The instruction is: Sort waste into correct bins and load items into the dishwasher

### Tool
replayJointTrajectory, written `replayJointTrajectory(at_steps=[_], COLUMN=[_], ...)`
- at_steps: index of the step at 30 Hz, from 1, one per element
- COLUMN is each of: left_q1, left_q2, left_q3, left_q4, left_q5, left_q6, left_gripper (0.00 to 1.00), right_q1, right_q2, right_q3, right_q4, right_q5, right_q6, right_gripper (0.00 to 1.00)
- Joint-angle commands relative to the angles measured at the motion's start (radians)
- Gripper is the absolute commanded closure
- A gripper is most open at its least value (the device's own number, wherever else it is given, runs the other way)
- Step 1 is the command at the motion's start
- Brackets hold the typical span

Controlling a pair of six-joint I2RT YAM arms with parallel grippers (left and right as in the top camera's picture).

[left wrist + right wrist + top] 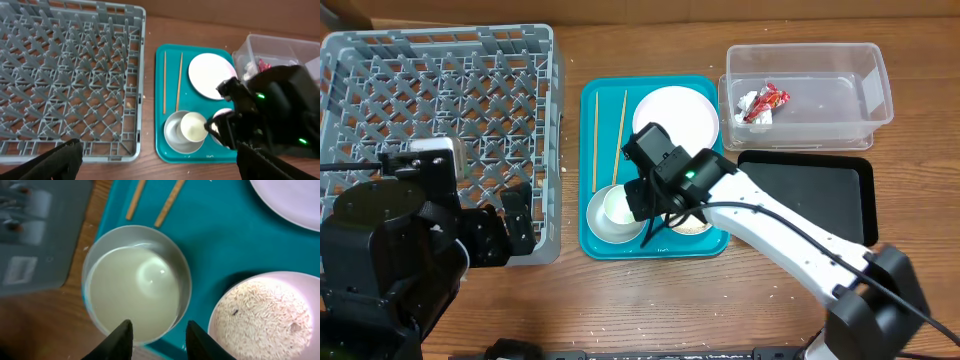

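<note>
A teal tray [605, 100] holds two wooden chopsticks [610, 135], a white plate [676, 118], a metal bowl [600, 225] with a cream cup [618, 205] in it, and a white bowl of rice [270, 315]. My right gripper [157, 337] is open, right above the cup [132, 290] in the metal bowl [177, 262], fingers straddling its near rim. My left gripper [157, 165] is open and empty, above the table by the grey dishwasher rack [440, 100]. The rack also shows in the left wrist view [70, 75].
A clear plastic bin [810, 85] at the back right holds a red-and-white wrapper [763, 103]. A black tray [810, 190] lies right of the teal tray. The rack fills the left side.
</note>
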Motion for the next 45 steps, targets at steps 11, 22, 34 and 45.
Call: replayJointTrajectory(at_steps=[11, 22, 34, 45], left_q1=[0.004, 0.005, 0.098, 0.000], left_q2=[0.003, 0.192, 0.343, 0.407], left_q3=[0.005, 0.005, 0.005, 0.005], left_q4=[-0.002, 0.089, 0.352, 0.374], left_q5=[0.002, 0.351, 1.107, 1.566], left_q6=[-0.012, -0.140, -0.030, 0.177], left_gripper=[0.00, 0.00, 0.00, 0.01], right_q1=[-0.010, -0.197, -0.585, -0.552], right_q2=[0.061, -0.219, -0.384, -0.381], right_q3=[0.011, 0.126, 0.128, 0.128], right_q4=[0.004, -0.087, -0.053, 0.107], right_q5=[0.036, -0.215, -1.269, -1.393], right_q6=[0.022, -0.165, -0.436, -0.420], right_gripper=[0.96, 0.96, 0.96, 0.96])
